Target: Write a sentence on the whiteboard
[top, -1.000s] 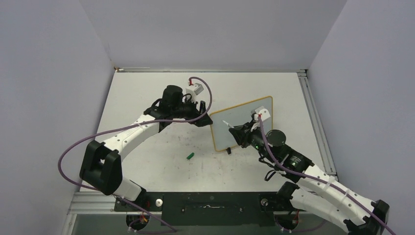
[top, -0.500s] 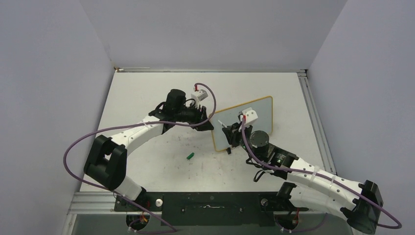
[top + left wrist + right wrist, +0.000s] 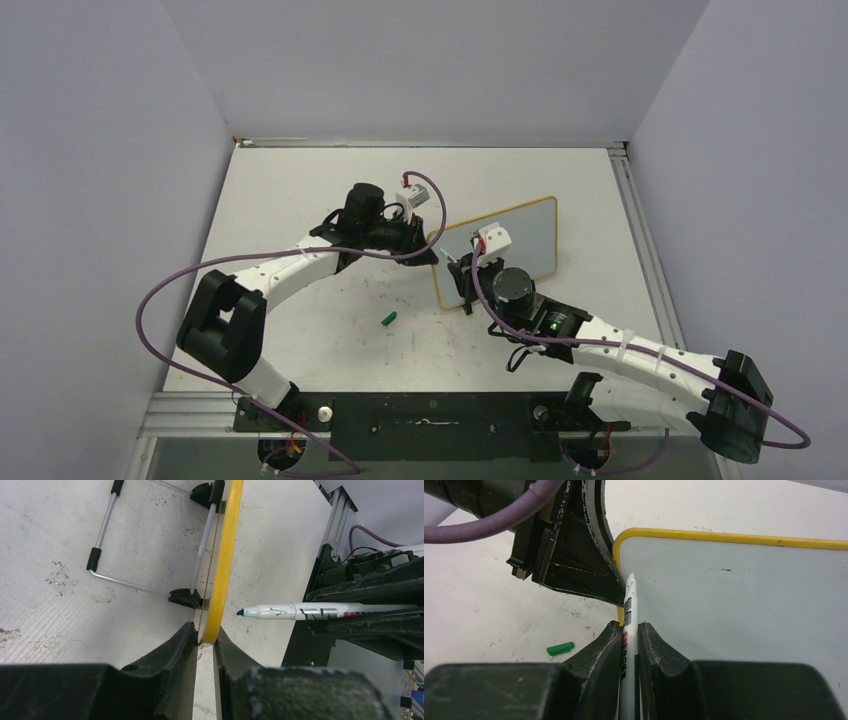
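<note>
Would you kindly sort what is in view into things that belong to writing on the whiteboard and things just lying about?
For the job: whiteboard; marker, uncapped; left gripper, clamping the board's yellow rim; right gripper, holding the marker.
Lying about: green cap, loose on the table.

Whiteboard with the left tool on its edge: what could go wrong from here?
The left tool grips the whiteboard only by its yellow rim near one corner; marker pressure could twist or tip the board on its wire stand.
The marker tip in the right tool sits beside the left tool's fingers; a first stroke may clip them or run off the edge.
</note>
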`<state>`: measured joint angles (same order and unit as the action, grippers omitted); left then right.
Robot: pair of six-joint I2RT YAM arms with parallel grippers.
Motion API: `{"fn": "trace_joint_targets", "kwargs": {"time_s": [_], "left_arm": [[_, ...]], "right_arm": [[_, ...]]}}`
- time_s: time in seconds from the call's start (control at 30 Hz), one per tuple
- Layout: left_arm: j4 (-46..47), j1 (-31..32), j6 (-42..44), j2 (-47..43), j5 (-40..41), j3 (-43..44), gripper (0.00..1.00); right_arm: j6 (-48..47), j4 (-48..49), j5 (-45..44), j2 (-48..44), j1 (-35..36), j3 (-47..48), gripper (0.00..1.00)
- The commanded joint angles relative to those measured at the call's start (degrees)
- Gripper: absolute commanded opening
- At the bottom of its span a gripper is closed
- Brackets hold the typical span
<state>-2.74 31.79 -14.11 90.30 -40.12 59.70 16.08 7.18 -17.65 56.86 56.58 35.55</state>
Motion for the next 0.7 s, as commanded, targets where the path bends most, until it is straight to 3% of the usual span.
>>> {"fn": "trace_joint_targets", "kwargs": {"time_s": [0.0, 0.27, 0.67], "left_arm": [[0.9, 0.3, 2.9, 0.8, -1.1, 0.7, 0.14], [0.5, 0.3, 5.5, 0.6, -2.0, 0.0, 0.00], [0.3, 0.6, 6.8, 0.6, -2.8, -0.4, 0.00]], "right_arm": [[-0.9, 4.1, -2.3, 0.4, 0.7, 2.0, 0.05], [-1.2, 4.4, -3.0, 0.6, 1.1, 1.9, 0.05], [-1.7, 5.3, -4.2, 1.4, 1.8, 1.8, 0.05]]}}
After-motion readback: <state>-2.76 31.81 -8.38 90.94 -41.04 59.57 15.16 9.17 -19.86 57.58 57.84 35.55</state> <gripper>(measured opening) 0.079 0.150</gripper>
